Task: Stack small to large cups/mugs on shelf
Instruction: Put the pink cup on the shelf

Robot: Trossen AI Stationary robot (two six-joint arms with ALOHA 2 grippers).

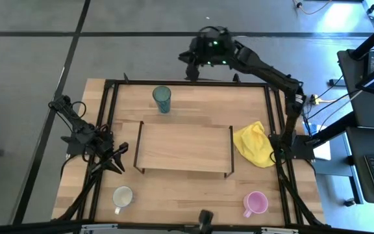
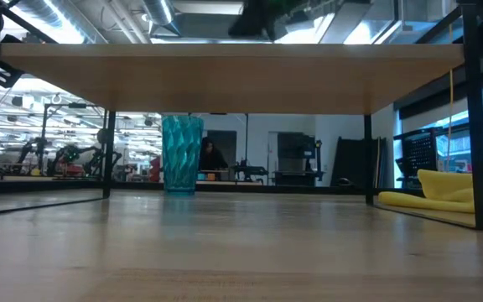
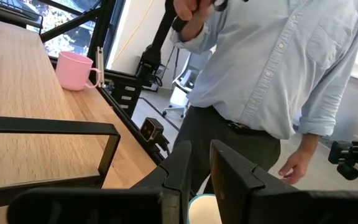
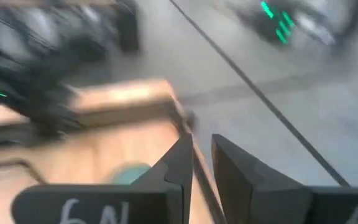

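Note:
The teal tumbler (image 1: 162, 99) stands upright on the table behind the shelf (image 1: 184, 148); it also shows in the low view (image 2: 181, 155). The white mug (image 1: 123, 197) and the pink mug (image 1: 256, 203) stand upright near the table's near edge. My left gripper (image 1: 119, 155) hangs by the shelf's left end, open and empty; its wrist view shows the pink mug (image 3: 74, 62) and the white mug's rim (image 3: 204, 208). My right gripper (image 1: 197, 65) hovers beyond the table's far edge, part open and empty, with the tumbler (image 4: 128, 174) below it.
A crumpled yellow cloth (image 1: 255, 144) lies on the table right of the shelf. A person in a light blue shirt (image 3: 272, 68) stands beyond the table's near edge. The black table frame (image 1: 109, 117) runs along the edges.

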